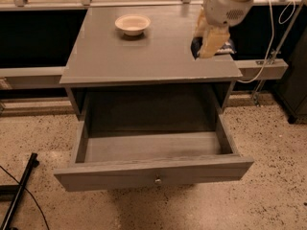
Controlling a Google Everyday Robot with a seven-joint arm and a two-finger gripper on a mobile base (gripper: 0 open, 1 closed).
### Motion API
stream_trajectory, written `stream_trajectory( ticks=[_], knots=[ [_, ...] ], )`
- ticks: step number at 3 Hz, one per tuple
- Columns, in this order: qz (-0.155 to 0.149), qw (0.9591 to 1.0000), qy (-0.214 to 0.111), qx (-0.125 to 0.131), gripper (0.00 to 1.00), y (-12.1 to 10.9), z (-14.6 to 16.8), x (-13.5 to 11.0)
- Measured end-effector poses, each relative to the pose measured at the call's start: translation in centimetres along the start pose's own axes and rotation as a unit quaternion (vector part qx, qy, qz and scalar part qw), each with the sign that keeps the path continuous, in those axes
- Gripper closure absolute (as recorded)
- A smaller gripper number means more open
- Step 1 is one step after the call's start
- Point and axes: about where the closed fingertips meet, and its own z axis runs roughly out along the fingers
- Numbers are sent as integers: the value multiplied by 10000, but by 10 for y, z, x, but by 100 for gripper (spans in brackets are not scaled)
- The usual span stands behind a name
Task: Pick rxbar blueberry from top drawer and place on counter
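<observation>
Above the right edge of the counter (144,56), the gripper (211,41) clasps the rxbar blueberry (226,47); the cream bowl (133,24) sits at the counter's rear; below the counter the top drawer (153,174) stands open

We see the bar (226,47), a dark blue wrapper, pinched in the gripper (210,43) just above the counter's right side, near its edge. The counter (144,56) is a flat grey square top. Below it, the grey drawer (153,174) stands pulled wide open.
</observation>
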Motion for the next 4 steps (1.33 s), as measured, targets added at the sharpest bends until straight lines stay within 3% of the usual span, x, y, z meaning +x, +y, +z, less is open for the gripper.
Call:
stream_trajectory(
  ticks=[1,2,3,4],
  knots=[
    [-145,9998,116,34,100,-39,4,-33],
    [-85,9999,13,-62,82,-67,37,-61],
    [126,9988,-412,-225,58,-82,78,-75],
    [355,9953,-801,-408,35,-84,116,-78]
  ],
)
